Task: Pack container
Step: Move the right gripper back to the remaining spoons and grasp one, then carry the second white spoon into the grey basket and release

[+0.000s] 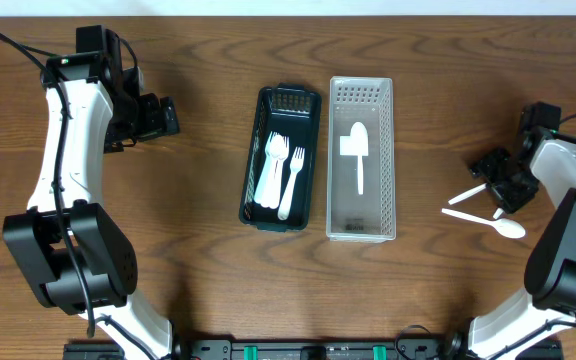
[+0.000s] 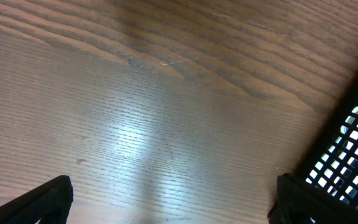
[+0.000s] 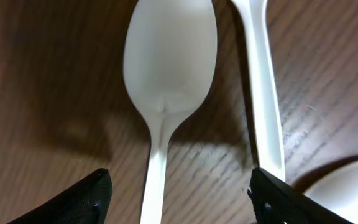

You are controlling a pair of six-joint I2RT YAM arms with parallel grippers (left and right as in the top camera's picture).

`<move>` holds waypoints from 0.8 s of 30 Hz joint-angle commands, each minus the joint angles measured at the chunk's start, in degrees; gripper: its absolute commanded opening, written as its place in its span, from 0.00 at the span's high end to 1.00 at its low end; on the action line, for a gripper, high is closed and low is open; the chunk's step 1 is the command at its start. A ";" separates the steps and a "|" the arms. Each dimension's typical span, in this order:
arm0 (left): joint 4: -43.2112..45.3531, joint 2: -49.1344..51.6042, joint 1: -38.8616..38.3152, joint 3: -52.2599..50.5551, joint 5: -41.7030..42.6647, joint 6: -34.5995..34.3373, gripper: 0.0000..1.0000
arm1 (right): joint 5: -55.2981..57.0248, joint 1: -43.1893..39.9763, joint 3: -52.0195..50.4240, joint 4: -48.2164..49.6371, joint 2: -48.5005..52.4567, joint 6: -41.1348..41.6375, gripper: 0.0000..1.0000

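Spoon (image 3: 169,62) handle (cut off) between right tool (image 3: 188,199) tips.

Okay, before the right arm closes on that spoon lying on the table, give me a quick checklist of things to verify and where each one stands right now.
1. Right gripper open: ok, its fingers stand well apart.
2. Spoon lined up: ok, its handle runs between the fingers.
3. Neighbouring handle clear of the grip: not ok, it ends right at the finger on its side and could get pinched too.
4. Room in the white basket: ok, it holds only the packed spoon.
5. Left gripper out of the way: ok, open over bare table beside the black basket.
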 commanded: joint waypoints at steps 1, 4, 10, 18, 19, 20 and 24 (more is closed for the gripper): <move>-0.37 0.37 -0.04 -0.24 -0.28 0.74 0.02 | -0.24 -0.20 -0.31 0.46 2.75 0.81 0.25; -0.35 0.37 -0.04 -0.24 -0.28 0.74 0.02 | -0.92 -0.20 -0.31 0.66 4.07 0.98 0.25; -0.35 0.37 -0.04 -0.24 -0.26 0.74 0.02 | -1.51 -0.20 -0.31 0.85 5.05 0.96 0.26; -0.35 0.37 -0.04 -0.24 -0.26 0.74 0.02 | -1.95 -0.20 -0.31 0.81 5.05 0.94 0.61; -0.35 0.37 -0.04 -0.24 -0.26 0.74 0.02 | -1.95 -0.20 -0.31 0.81 5.05 0.94 0.68; -0.35 0.37 -0.04 -0.24 -0.26 0.74 0.02 | -1.95 -0.20 -0.31 0.81 5.05 0.94 0.74; -0.35 0.37 -0.04 -0.24 -0.26 0.74 0.02 | -1.95 -0.17 -0.31 0.81 5.05 0.94 0.92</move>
